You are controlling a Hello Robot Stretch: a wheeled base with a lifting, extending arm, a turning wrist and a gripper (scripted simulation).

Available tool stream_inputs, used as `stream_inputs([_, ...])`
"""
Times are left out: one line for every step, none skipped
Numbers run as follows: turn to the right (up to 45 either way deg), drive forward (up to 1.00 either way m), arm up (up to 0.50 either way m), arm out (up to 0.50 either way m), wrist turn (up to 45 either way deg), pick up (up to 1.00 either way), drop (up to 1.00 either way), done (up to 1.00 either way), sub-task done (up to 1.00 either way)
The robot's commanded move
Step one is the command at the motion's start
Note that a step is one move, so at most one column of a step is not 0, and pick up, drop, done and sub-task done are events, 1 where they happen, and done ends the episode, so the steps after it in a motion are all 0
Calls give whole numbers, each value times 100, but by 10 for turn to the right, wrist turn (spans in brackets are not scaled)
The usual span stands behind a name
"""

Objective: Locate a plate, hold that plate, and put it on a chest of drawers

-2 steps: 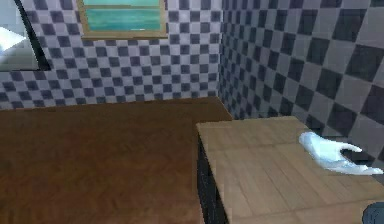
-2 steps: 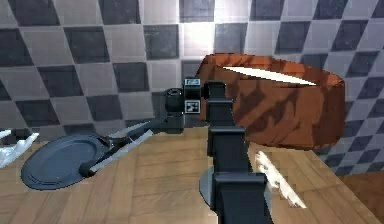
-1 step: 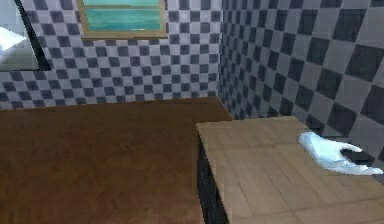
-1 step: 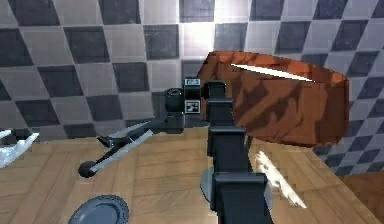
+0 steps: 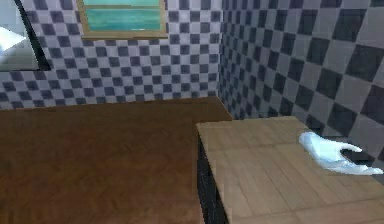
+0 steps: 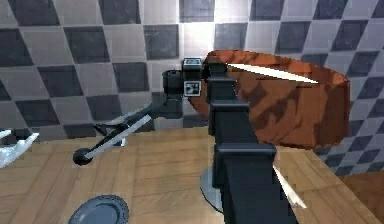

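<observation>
The gripper [image 6: 90,148] hangs over bare wooden tabletop [image 6: 160,170], holding nothing; the dark round plate [image 6: 101,212] lies flat, nearer than the fingers [image 6: 118,134]; a low sweep could shove it toward the near edge; on the right the arm [image 6: 240,150] crowds a red-brown tub-shaped thing [image 6: 300,95]; a white crumpled thing [image 6: 8,150] sits at the arm side view's left; bare wood between gives room; brown floor [image 5: 90,160] lies open past the top's left edge.

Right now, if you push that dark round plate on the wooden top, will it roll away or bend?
Probably neither. The plate lies flat on the wooden top, so a push would likely make it slide, not roll. It looks like a stiff disc with a raised rim, so it should keep its shape.
</observation>
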Motion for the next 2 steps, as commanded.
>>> stream_inputs([0,0,0,-8,0,0,0,0,0])
stream_inputs([0,0,0,0,0,0,0,100,0])
